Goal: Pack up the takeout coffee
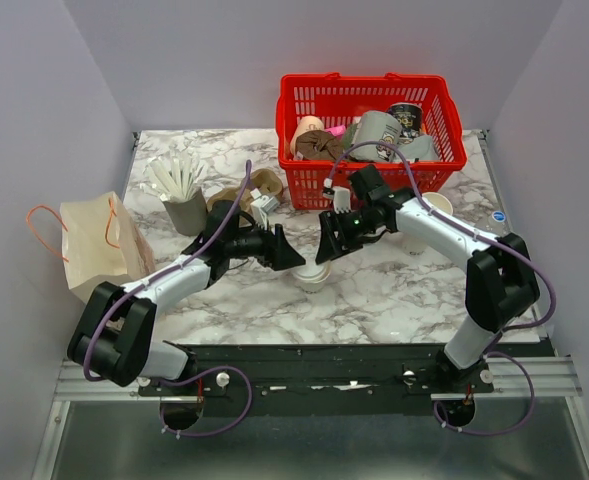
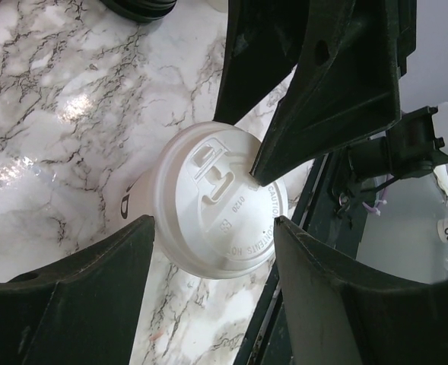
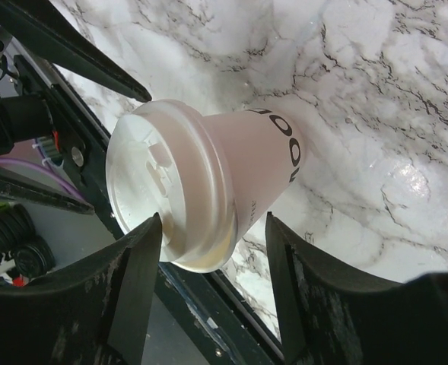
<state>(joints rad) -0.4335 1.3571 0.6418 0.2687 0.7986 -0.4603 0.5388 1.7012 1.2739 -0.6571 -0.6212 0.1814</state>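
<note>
Your takeout coffee (image 3: 231, 163) is near the middle of the marble table (image 1: 394, 290), a little toward the near edge, between your two grippers. It is a small, tapered, matte white paper cup with dark lettering printed down its wall. A round white plastic lid (image 2: 220, 213) caps it. The lid is smooth and faintly glossy, with a raised rim, a moulded sip tab and embossed warning text curving along its edge. The cup stands upright.

Your left gripper (image 2: 214, 222) comes in from the left. Its dull black fingers are spread wide with the lid between their tips. Each tip lies right at the rim, and you cannot tell whether they press on it.

Your right gripper (image 3: 214, 224) reaches in from the far right, jaws wide apart, straddling the cup just below the lid. One finger crosses in front of the lid's rim. Marble shows between the other finger and the paper wall, so this gripper has hold of nothing.

Further out, a creased brown paper bag (image 1: 99, 245) with thin orange cord handles stands at the left edge. A grey cup (image 1: 186, 215) bristling with white sticks sits far left of centre. A red plastic basket (image 1: 429, 178) with lattice walls stands at the far edge, holding mixed items.
</note>
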